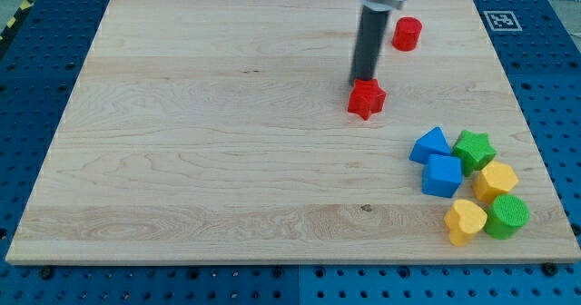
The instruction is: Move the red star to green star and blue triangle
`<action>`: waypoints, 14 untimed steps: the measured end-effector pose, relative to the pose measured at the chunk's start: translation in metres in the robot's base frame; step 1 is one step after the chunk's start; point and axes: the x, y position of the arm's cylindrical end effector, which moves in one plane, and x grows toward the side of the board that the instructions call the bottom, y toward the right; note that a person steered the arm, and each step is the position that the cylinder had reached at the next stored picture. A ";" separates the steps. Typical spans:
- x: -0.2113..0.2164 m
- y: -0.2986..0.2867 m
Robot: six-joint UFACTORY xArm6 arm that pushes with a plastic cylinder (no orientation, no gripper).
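Note:
The red star [367,99] lies on the wooden board, right of centre in the upper half. My tip [363,79] stands right at the star's top edge, touching or nearly touching it. The green star [474,149] sits at the view's right, with the blue triangle [429,146] just to its left, touching it. The red star is well up and to the left of both, with a gap between.
A blue cube [442,175] sits below the blue triangle. A yellow block [496,180], a yellow heart [465,221] and a green cylinder [507,216] cluster at the lower right. A red cylinder [407,34] stands near the top edge. The board [200,160] ends close beyond the cluster.

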 end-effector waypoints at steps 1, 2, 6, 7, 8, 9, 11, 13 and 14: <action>0.007 -0.052; 0.033 -0.056; 0.027 -0.030; 0.018 -0.020; 0.040 0.028; 0.043 0.040; 0.054 0.047; 0.055 0.085; 0.055 0.104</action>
